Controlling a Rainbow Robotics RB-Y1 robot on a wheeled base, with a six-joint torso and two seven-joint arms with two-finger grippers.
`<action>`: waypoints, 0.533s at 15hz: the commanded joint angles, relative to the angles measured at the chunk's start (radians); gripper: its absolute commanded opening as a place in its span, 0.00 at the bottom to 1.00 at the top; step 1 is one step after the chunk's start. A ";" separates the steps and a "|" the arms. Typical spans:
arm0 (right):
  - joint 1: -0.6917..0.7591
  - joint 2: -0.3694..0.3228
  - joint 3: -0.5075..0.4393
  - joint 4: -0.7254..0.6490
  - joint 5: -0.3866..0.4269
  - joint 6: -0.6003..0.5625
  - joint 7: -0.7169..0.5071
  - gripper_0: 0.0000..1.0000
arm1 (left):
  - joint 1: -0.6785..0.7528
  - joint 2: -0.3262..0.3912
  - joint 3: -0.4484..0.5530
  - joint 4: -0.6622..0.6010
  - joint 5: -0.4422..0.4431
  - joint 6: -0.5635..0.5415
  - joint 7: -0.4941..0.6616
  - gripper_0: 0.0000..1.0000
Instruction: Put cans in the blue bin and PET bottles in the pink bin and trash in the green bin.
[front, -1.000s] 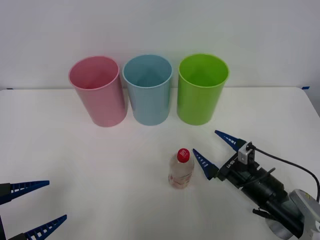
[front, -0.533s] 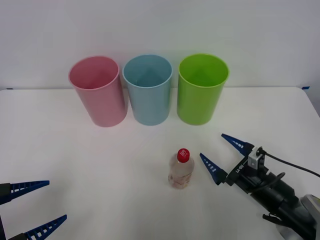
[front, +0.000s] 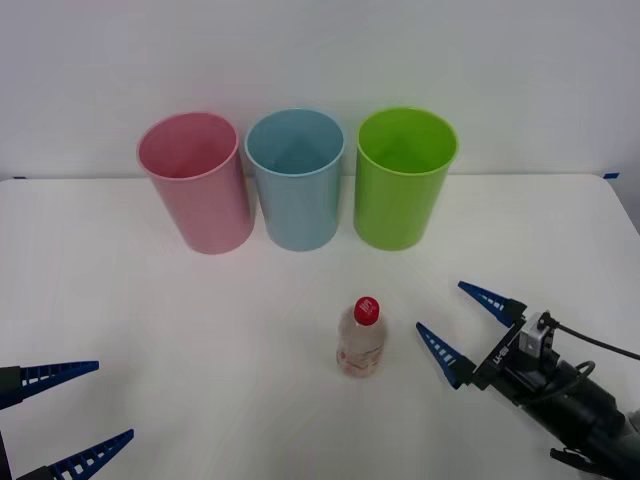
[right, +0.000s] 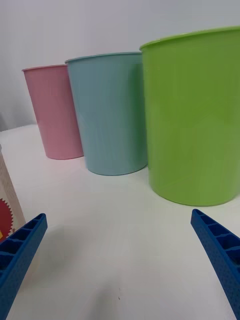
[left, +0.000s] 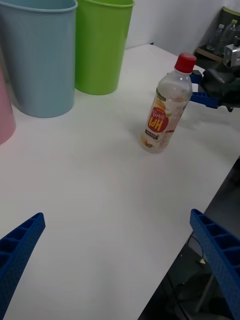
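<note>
A white table is set against a pale wall. Three bins are lined up in one row at its far side: one pink bin, one blue bin in the middle, one green bin. One bottle with a red cap is stood upright nearer the robot, in front of the blue and green bins. The right gripper is held just beside the bottle, fingers spread, nothing between them. The left gripper is parked at the near left corner, likewise spread.
</note>
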 joint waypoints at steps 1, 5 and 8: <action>0.023 -0.018 0.000 0.001 -0.014 -0.034 0.007 1.00 | 0.000 0.000 0.000 0.000 0.000 0.000 0.000 1.00; 0.059 -0.035 0.000 0.001 -0.025 -0.084 0.019 1.00 | 0.000 0.000 0.000 0.000 0.000 0.000 0.000 1.00; 0.082 -0.041 0.001 -0.001 -0.025 -0.114 0.031 1.00 | 0.000 0.000 0.000 0.000 0.000 0.000 0.000 1.00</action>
